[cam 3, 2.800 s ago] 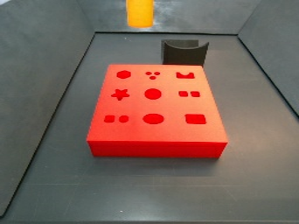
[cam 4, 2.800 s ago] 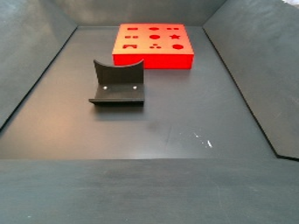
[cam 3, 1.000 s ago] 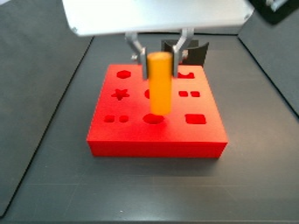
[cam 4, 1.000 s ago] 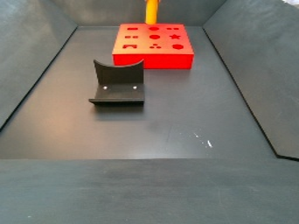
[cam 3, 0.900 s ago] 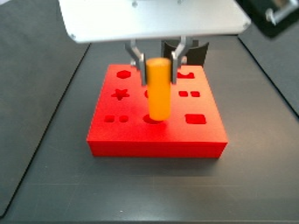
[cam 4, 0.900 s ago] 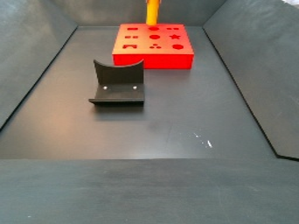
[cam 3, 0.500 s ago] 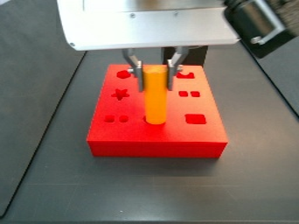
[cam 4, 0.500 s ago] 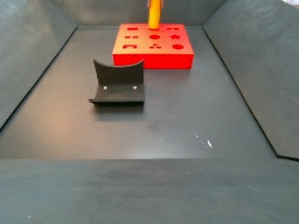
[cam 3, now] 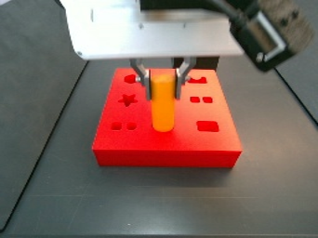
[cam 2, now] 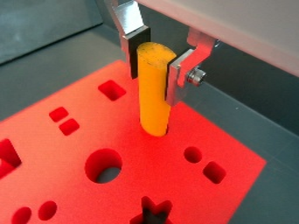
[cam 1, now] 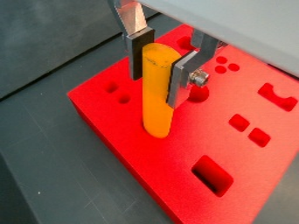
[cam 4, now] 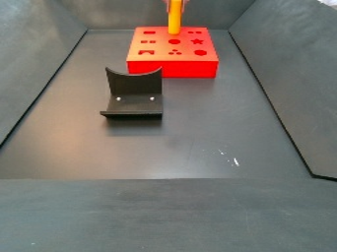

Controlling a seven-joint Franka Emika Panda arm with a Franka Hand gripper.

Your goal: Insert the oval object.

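Silver finger plates with dark pads (cam 1: 142, 45) clamp the upper part of the oval object (cam 1: 158, 92), an orange-yellow peg standing upright. The gripper (cam 2: 162, 54) hangs above the red block (cam 2: 128, 144), pointing straight down, and in both wrist views the peg's lower end meets the block's top face (whether it has entered a hole cannot be told). In a side view the gripper (cam 3: 165, 76) sits under a broad white housing, the peg (cam 3: 163, 102) reaching down to the block (cam 3: 166, 144) near the middle of the row of holes nearest the camera. The block rests on a dark grey floor (cam 4: 198, 157) walled by sloping grey panels. In a side view, the fixture (cam 4: 132, 95) stands well apart from the block (cam 4: 175, 54), nearer the camera, and only the peg's shaft (cam 4: 174, 15) and the gripper's fingertips show above the block.
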